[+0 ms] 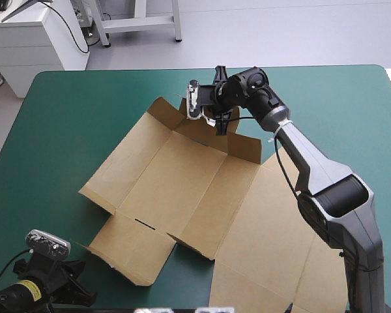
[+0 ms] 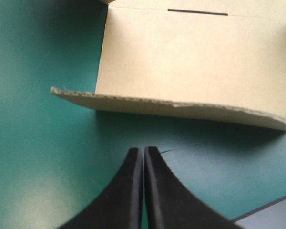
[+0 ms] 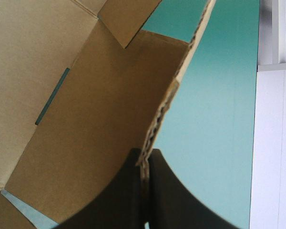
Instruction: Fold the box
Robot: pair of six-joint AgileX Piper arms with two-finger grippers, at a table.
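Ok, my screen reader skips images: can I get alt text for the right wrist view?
The right gripper is shut on the upturned edge of the brown box, board between its black fingers. The teal-green cover lies beyond that edge.

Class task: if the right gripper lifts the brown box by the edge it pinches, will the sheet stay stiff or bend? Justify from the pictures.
Probably bends at its creases: the box has scored fold lines, and the wall held by the right gripper stands raised. Between creases it likely stays stiff; the corrugated edge shows.
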